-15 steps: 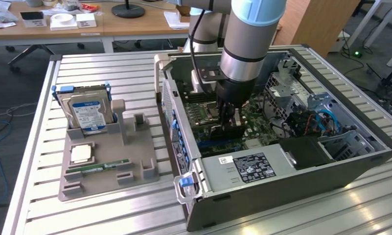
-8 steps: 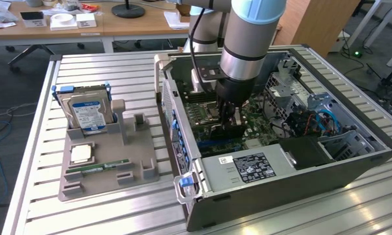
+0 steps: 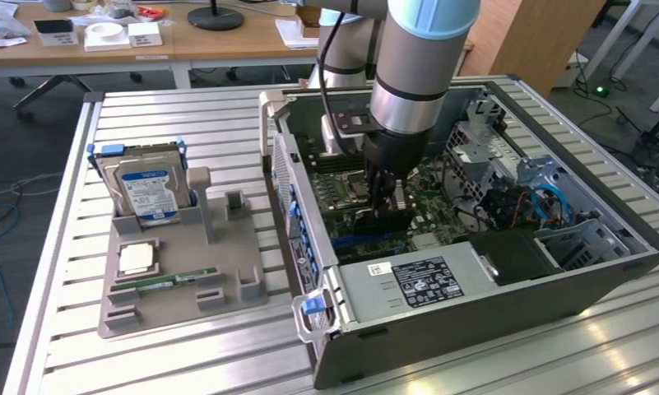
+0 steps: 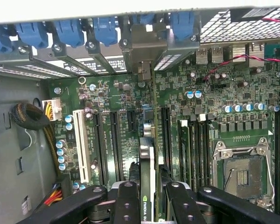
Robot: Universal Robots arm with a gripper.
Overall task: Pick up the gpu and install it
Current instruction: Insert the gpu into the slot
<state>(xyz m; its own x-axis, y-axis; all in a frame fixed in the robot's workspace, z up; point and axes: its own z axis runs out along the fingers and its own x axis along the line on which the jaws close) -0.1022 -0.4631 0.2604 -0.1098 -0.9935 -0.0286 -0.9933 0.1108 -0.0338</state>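
Observation:
The gpu (image 4: 147, 161), a thin dark card seen edge-on, stands upright between my fingers (image 4: 128, 200), and its silvery end bracket (image 4: 144, 44) reaches the case's rear slot openings with blue clips. My gripper (image 4: 148, 189) is shut on the card, which sits in line with a long expansion slot of the green motherboard (image 4: 200, 112). In the exterior view my gripper (image 3: 384, 197) reaches down inside the open computer case (image 3: 472, 284), with the dark gpu (image 3: 378, 222) low against the motherboard (image 3: 345, 197). Whether the card's edge is seated in the slot is hidden.
Left of the case in the exterior view, a grey parts holder (image 3: 225, 280) carries a hard drive (image 3: 148, 193), a CPU chip (image 3: 137, 259) and a green memory stick (image 3: 170, 282). A slatted metal table (image 3: 175, 123) bears everything. The power supply (image 3: 417, 284) and drive cages crowd the case.

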